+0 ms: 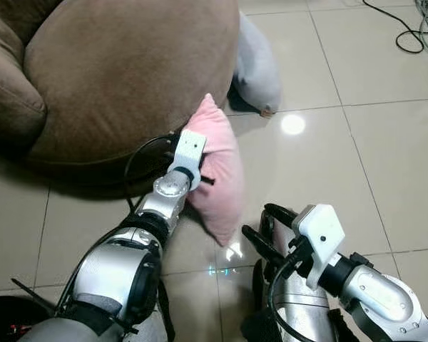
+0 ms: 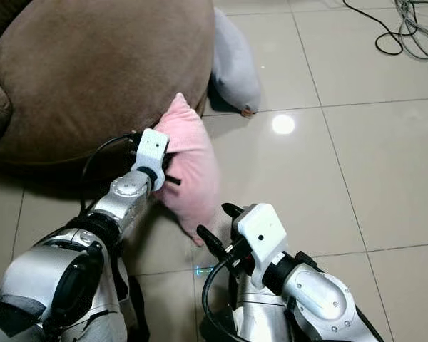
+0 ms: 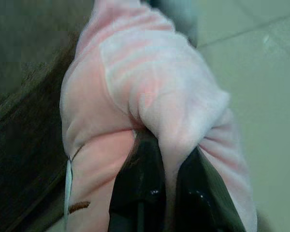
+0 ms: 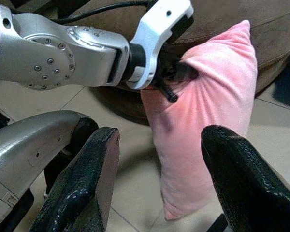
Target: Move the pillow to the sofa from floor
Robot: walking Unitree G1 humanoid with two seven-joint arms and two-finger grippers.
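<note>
A pink pillow (image 1: 221, 178) stands on end beside the front of the brown sofa (image 1: 128, 71), its lower corner at or just above the floor tiles. My left gripper (image 3: 166, 159) is shut on a bunched fold of the pillow's side facing the sofa; its fingers (image 3: 140, 193) pinch the pink fabric. The right wrist view shows that white wrist pressed into the pillow (image 4: 208, 111). My right gripper (image 1: 266, 226) hovers low, close to the pillow's lower corner, open with nothing between its fingers (image 4: 89, 183).
A grey cushion (image 1: 257, 64) leans against the sofa's right side, on the floor. Black cables (image 1: 414, 28) lie on the tiles at the far right. Bare beige tile floor (image 1: 328, 164) spreads to the right of the pillow.
</note>
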